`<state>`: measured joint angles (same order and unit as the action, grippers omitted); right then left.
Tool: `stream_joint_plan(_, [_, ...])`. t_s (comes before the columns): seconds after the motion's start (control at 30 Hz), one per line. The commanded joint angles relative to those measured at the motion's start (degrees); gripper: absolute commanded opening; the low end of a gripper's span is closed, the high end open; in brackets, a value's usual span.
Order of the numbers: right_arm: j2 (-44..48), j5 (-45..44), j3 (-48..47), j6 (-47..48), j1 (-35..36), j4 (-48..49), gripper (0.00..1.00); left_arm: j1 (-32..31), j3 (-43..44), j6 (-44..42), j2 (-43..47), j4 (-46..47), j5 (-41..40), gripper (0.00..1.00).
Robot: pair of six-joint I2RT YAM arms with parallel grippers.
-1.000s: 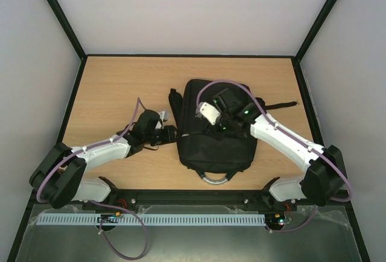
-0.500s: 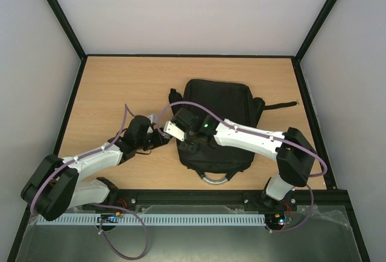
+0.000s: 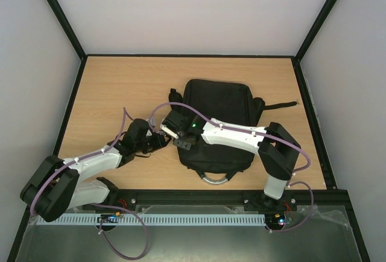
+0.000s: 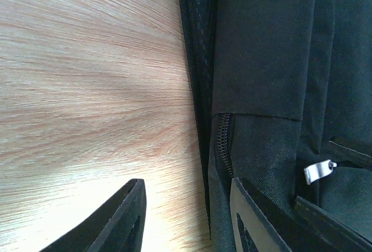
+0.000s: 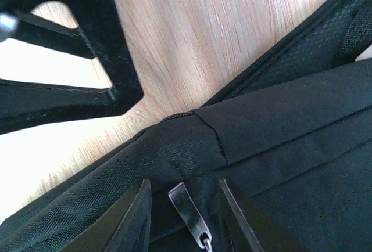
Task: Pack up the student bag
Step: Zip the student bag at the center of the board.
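Lying flat, black bag, contents hidden.

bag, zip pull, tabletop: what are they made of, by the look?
Bag: black woven fabric, likely nylon or polyester, matte. The fine weave and stitched seams show.
Zip pull: flat silver tab, probably metal, with a dull sheen.
Table: light wood grain, smooth, with a soft glare. It could be laminate rather than solid wood.
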<state>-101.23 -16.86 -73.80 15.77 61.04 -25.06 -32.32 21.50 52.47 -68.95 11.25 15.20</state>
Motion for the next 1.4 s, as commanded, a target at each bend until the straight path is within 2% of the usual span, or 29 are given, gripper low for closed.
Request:
stream_joint_plan(0.0, [-1.79, -3.65, -1.77, -1.66, 0.32, -2.40, 0.31, 0.39, -1.10, 0.70, 0.07, 1.97, 0.02, 0.43])
stream_joint_plan(0.1, [-1.49, -6.92, -1.50, -2.05, 0.32, -1.65, 0.19, 0.38, -1.28, 0.88, -0.33, 2.51, -0.04, 0.43])
stream_joint_plan(0.23, [1.54, -8.52, -0.98, -1.98, 0.31, -0.51, 0.14, 0.37, -1.29, 1.03, -1.06, 3.29, 0.05, 0.43])
stream_joint_plan(0.37, [5.03, -7.52, -0.13, -2.20, 0.32, -0.32, 0.03, 0.37, -0.73, 0.97, -2.16, 4.33, 0.40, 0.43])
stream_joint_plan(0.43, [6.43, -6.95, 0.77, -2.39, 0.31, -0.06, 0.01, 0.36, -0.23, 0.84, -2.74, 5.09, 0.88, 0.43])
stream_joint_plan(0.67, [12.67, -2.07, 5.62, -4.02, -0.11, 2.49, 0.01, -0.03, 1.74, 0.73, -4.09, 9.47, 3.94, 0.44])
stream_joint_plan(0.83, [18.83, 7.55, 11.63, -6.98, -4.23, 7.40, 0.01, -1.37, 2.49, 1.41, -3.37, 14.36, 5.08, 0.55])
stream_joint_plan(0.93, [21.75, 10.59, 14.51, -7.56, -5.83, 9.42, 0.01, -1.73, 3.79, 1.37, -3.79, 13.72, 3.84, 0.55])
stream_joint_plan(1.07, [22.65, 13.42, 14.21, -8.69, -7.45, 8.37, 0.03, -1.69, 4.87, 2.27, -6.29, 13.47, 2.04, 0.49])
stream_joint_plan(1.13, [21.24, 15.62, 12.70, -9.22, -8.31, 6.34, 0.14, -1.59, 5.80, 2.71, -8.64, 14.43, 2.84, 0.45])
stream_joint_plan(1.37, [12.05, 21.63, 5.30, -9.96, -8.72, -0.57, 0.29, -1.72, 7.68, 4.73, -13.55, 18.46, 5.26, 0.30])
